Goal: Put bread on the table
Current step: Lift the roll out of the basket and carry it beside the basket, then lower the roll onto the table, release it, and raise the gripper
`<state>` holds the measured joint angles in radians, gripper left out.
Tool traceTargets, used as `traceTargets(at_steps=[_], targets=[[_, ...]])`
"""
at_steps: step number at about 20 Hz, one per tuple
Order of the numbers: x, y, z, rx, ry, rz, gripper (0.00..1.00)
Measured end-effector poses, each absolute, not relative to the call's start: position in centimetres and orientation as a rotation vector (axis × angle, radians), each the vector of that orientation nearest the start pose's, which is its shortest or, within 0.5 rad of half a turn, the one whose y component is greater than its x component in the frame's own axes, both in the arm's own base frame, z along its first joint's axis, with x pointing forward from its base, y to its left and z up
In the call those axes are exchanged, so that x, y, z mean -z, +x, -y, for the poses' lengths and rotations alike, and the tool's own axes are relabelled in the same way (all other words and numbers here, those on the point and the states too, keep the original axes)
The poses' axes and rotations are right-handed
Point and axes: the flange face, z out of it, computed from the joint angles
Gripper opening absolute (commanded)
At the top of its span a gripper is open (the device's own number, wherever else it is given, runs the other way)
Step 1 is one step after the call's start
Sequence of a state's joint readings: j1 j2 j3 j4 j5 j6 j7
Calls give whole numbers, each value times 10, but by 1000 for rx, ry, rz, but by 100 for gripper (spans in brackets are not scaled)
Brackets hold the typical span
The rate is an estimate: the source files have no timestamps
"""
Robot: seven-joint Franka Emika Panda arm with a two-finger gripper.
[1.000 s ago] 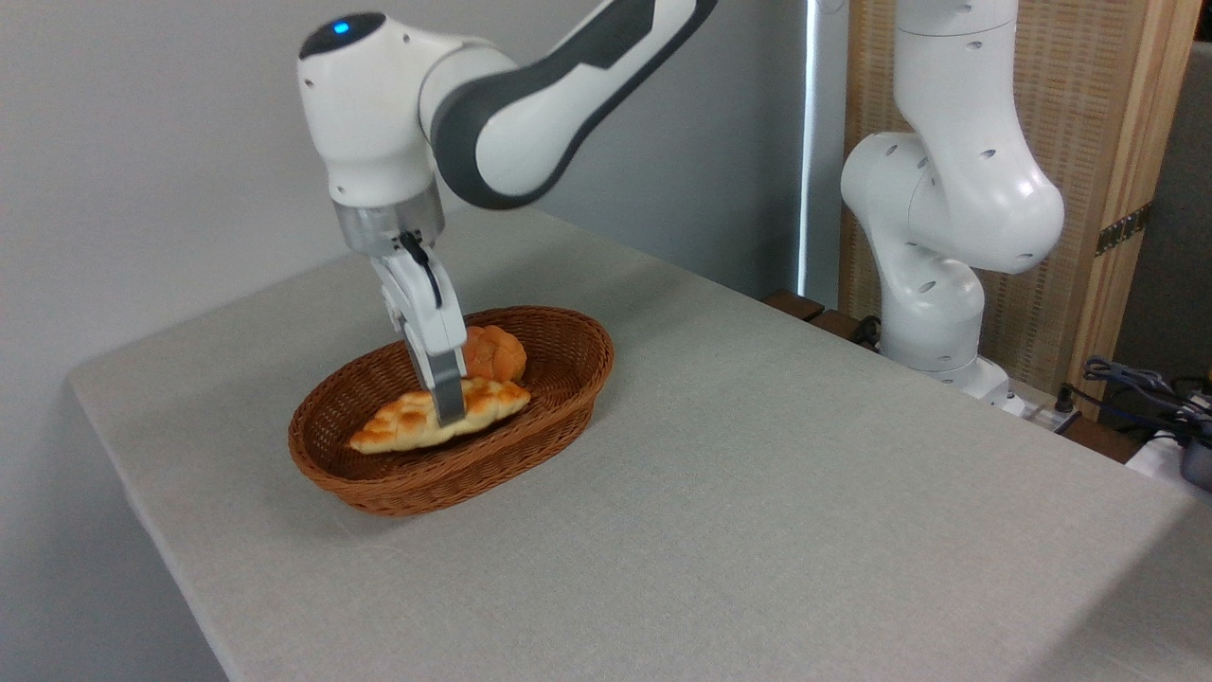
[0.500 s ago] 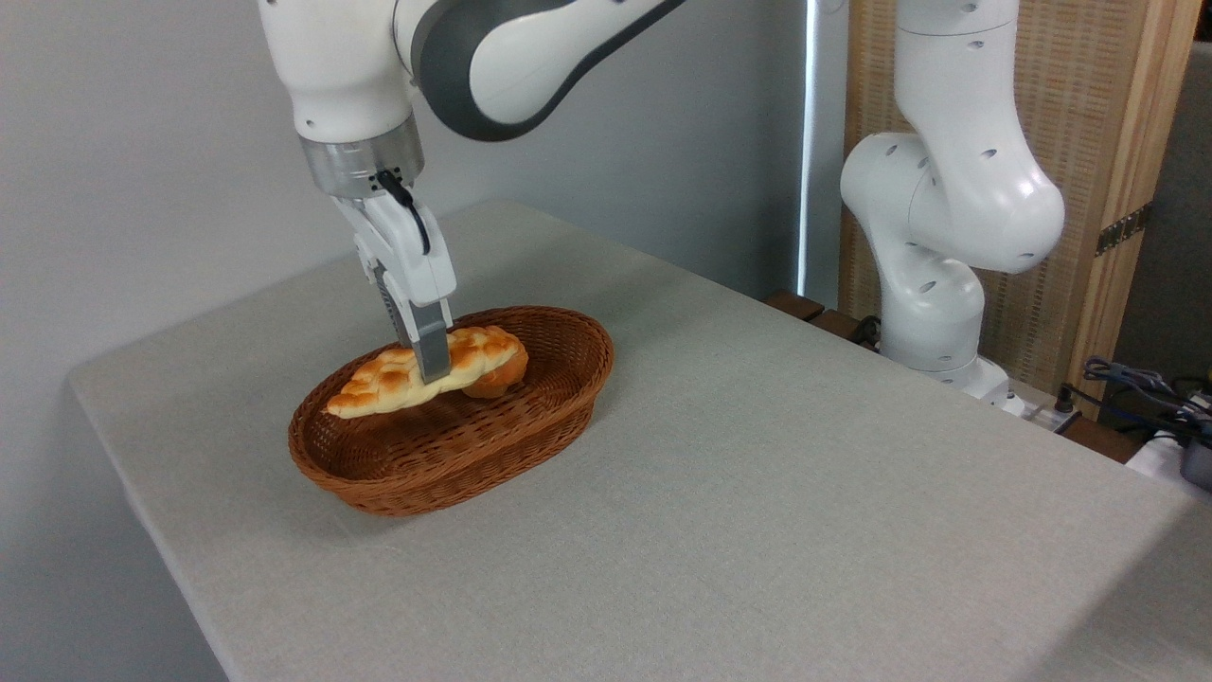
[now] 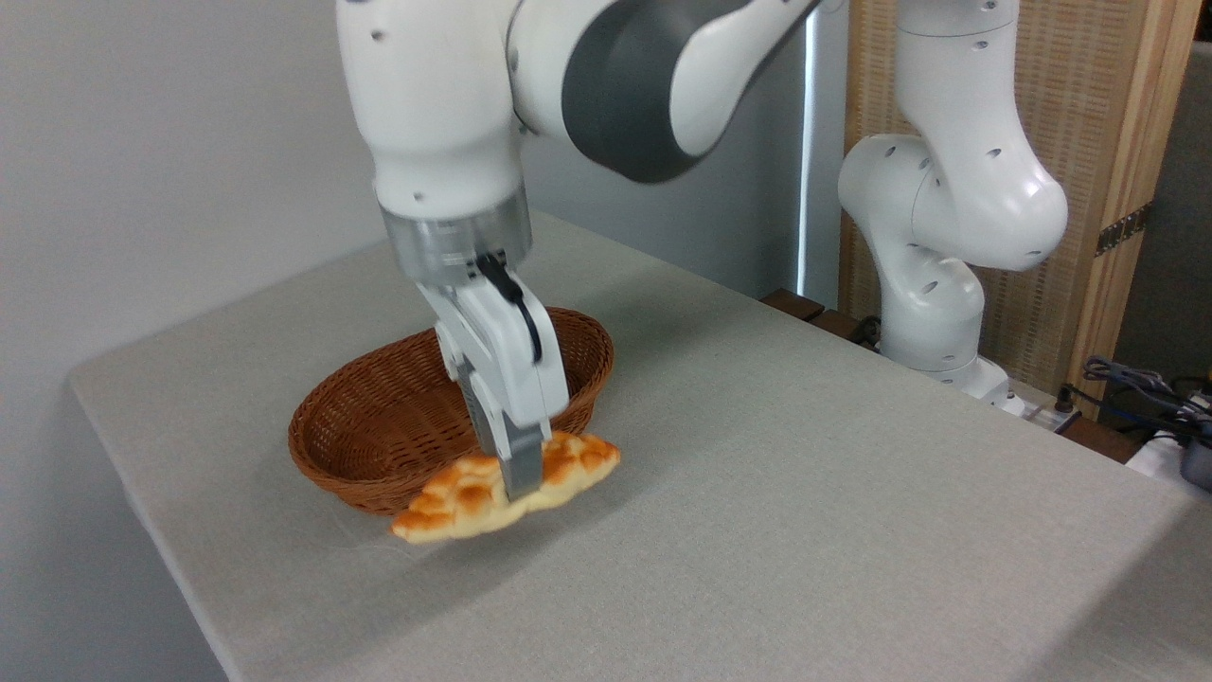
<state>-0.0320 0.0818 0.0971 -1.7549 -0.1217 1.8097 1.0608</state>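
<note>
Gripper (image 3: 521, 488) clamping braided loaf (image 3: 507, 485) mid-length, long axis level, hanging just above table (image 3: 805, 493), beside wicker basket (image 3: 379, 417).

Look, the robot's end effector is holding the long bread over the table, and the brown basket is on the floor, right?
Not quite. The basket sits on the table, not on the floor; the camera view shows it just behind the bread. The rest is right: the end effector is holding the long bread over the table.
</note>
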Motion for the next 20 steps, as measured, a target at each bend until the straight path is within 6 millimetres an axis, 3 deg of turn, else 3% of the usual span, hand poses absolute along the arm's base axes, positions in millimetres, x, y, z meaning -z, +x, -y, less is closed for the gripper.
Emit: traceTargets(at_steps=[3, 5, 20], targets=[[-494, 589, -25, 2, -2873, -1519, 75], [-484, 592, -24, -38, -2857, -1529, 98], [-481, 593, -24, -51, -2850, -1530, 100]])
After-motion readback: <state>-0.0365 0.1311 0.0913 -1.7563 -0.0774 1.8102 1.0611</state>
